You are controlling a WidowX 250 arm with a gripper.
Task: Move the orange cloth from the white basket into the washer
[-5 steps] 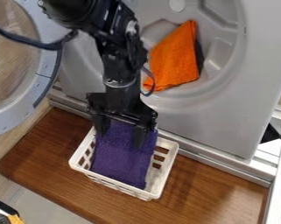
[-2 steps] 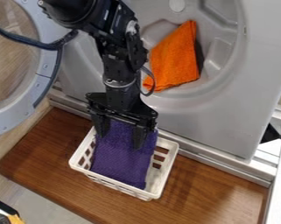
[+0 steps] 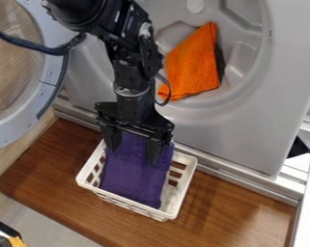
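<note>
camera view: i hang my hand (image 3: 133,154) spread over purple cloth (image 3: 134,179) in the white basket (image 3: 175,198); brown wooden worktop (image 3: 41,178) beneath, grey washer (image 3: 247,125) far, its open door (image 3: 49,75) left.

A cloth (image 3: 192,62) is seen lying in the washer (image 3: 215,130) at the far side, the open door (image 3: 18,118) positioned to its left. Before the washer, a basket (image 3: 187,185) is set on a board (image 3: 66,164); a second cloth (image 3: 134,176) is contained inside, nearer than the first.
</note>
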